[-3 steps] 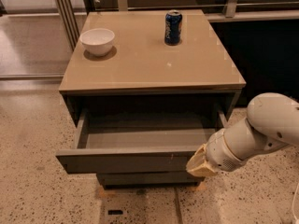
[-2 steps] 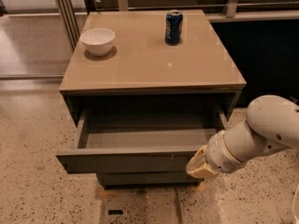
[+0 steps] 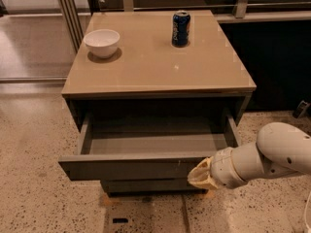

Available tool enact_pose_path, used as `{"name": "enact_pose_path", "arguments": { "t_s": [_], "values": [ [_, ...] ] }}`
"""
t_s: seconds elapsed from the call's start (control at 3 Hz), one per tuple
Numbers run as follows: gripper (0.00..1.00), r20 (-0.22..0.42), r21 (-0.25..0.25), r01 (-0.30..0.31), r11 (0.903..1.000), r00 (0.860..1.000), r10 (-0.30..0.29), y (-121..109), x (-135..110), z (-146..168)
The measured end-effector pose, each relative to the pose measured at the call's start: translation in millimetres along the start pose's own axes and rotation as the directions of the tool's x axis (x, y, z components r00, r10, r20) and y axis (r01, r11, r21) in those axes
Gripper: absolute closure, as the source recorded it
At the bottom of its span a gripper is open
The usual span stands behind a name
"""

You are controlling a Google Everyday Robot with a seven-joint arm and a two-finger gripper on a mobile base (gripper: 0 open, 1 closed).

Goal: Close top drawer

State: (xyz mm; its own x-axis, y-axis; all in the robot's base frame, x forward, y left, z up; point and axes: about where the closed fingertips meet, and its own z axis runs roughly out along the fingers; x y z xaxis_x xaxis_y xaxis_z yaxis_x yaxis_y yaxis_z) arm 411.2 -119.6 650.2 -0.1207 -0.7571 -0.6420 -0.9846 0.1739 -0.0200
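The top drawer [image 3: 131, 166] of the beige-topped cabinet [image 3: 155, 67] stands pulled far out. Its dark-grey front panel faces me and its plain grey interior [image 3: 155, 142] is empty. My gripper [image 3: 198, 175] is at the end of the white arm [image 3: 272, 157] coming in from the right. It sits against the right part of the drawer's front panel, near the small pale scuff marks. Its fingers are the closed tan tip beyond the white wrist.
A white bowl [image 3: 102, 42] stands on the cabinet top at the back left and a blue soda can [image 3: 181, 28] at the back right. A lower drawer front [image 3: 146, 186] shows under the open drawer. Speckled floor lies all around; a railing runs behind.
The arm and gripper have moved a little lower against the drawer front. The drawer is as far out as before.
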Motion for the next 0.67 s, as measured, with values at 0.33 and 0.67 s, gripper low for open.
{"name": "enact_pose_path", "arguments": {
  "t_s": [0.33, 0.67],
  "values": [
    [1.00, 0.082, 0.033, 0.056, 0.9979, 0.995, -0.058, -9.6, 3.7, 17.2],
    [1.00, 0.082, 0.033, 0.056, 0.9979, 0.995, -0.058, -9.6, 3.7, 17.2]
  ]
}}
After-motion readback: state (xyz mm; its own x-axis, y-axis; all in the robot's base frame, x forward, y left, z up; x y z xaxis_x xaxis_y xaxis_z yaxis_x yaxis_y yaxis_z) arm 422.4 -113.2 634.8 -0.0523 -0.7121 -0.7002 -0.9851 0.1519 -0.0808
